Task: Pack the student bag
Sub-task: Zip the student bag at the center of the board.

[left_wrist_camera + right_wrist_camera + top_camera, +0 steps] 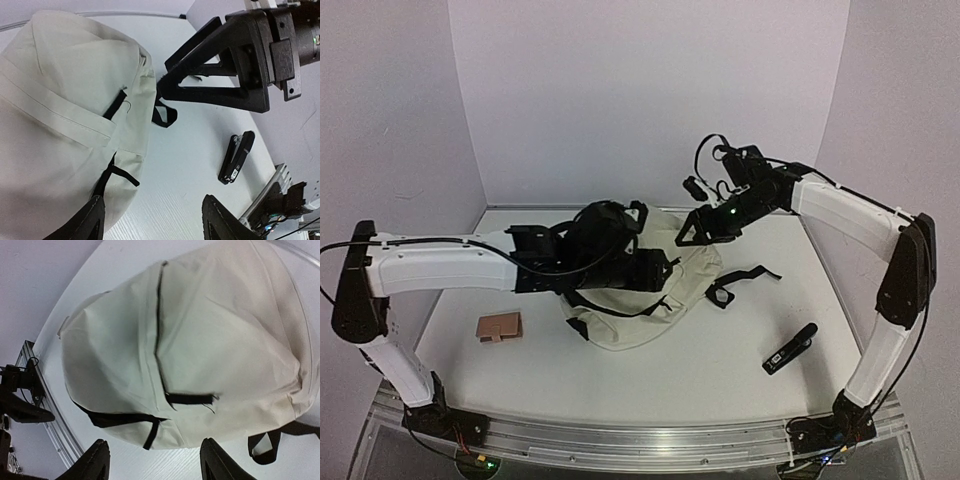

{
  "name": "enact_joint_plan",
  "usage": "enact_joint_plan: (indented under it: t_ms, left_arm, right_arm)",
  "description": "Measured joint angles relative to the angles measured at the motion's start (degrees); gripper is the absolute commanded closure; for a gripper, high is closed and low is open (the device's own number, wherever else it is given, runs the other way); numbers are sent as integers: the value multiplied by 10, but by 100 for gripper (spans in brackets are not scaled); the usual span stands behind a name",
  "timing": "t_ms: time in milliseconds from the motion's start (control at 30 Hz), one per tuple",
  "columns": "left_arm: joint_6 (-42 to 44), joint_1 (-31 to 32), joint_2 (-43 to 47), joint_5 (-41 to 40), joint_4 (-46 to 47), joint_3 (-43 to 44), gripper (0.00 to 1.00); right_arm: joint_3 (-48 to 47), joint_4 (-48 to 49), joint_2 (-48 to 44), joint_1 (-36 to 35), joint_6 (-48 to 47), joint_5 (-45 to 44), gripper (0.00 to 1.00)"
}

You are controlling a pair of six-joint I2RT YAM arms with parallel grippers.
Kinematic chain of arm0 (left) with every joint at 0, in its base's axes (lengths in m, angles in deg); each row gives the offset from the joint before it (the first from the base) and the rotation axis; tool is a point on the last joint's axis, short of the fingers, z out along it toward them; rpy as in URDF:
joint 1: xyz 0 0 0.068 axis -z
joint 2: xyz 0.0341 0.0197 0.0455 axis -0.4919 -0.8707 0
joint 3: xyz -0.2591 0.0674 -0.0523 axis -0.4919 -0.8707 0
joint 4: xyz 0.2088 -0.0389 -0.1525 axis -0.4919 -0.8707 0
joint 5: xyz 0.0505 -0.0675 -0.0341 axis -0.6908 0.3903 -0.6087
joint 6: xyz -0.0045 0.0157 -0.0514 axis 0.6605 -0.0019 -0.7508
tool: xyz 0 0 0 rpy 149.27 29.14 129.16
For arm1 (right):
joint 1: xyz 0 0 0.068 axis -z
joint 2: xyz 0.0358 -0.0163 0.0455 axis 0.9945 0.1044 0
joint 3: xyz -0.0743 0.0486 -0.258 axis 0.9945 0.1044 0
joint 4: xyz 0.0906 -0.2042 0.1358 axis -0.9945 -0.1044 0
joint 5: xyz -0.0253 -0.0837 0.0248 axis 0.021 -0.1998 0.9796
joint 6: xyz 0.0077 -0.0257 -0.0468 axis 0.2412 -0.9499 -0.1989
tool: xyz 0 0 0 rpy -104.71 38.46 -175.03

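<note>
Honestly, my main worry right now is crowding. The student bag lies slumped in the middle of the table, and both arms are bunched over its far end. The left gripper hangs over the cream fabric with its fingers apart and nothing between them. The right gripper is the same, spread and empty, and in the left wrist view its tips sit just beside the black loop on the bag.

What could bite me:
- The two wrists are near each other, so one careless reach and they could knock together.
- A finger could hook that loop or the loose strap, and the whole soft bag would drag instead of opening.
- As far as I can tell the zippers look closed, so anything carried over would just land on top.
- The black stapler and the brown flat item lie well apart from the bag. If the bag slides, it could shove one toward the near edge.
</note>
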Motion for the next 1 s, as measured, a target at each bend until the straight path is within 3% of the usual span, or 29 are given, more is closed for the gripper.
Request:
enact_joint_plan:
  t_ms: [200, 467, 1000]
  left_arm:
    - [0, 4, -112, 18, -53, 70, 39]
    - [-17, 4, -214, 22, -102, 156, 44]
    - [-73, -10, -285, 26, -168, 234, 52]
  right_arm:
    - [80, 1, 5, 26, 12, 15, 40]
    - [98, 18, 6, 28, 25, 28, 42]
    - [111, 39, 16, 29, 38, 36, 42]
